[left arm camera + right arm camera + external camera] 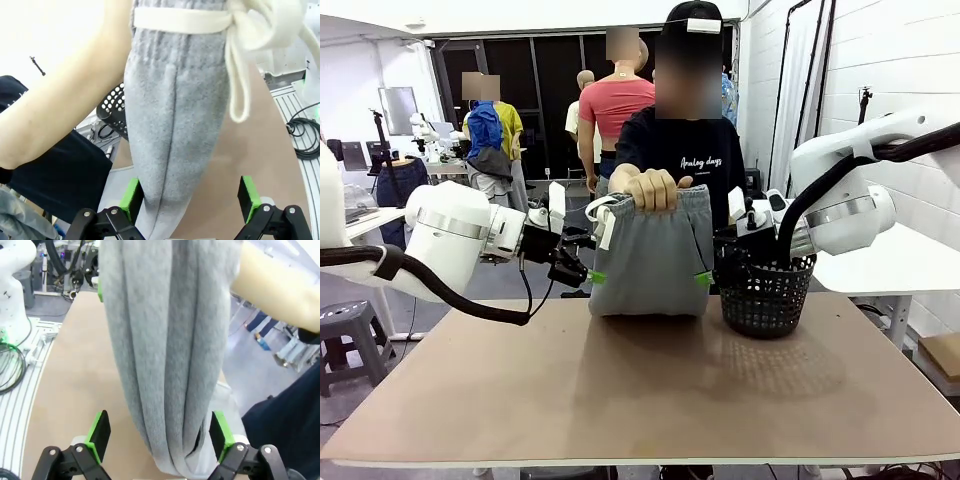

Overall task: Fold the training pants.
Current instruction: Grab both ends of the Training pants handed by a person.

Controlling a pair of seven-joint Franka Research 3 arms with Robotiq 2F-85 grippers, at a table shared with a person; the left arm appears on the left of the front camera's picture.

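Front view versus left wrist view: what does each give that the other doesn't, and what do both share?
Front view: the person's hand gripping the waistband, the training pants hanging above the table, the right gripper at their edge beside the black basket. Left wrist view: the knotted white drawstring close up, and the left gripper open with the pants' edge between its pads. Both: the pants and the basket.

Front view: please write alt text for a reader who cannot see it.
A person's hand holds grey training pants hanging at the far edge of the table. The open left gripper and right gripper flank their lower corners; a black basket stands beside.
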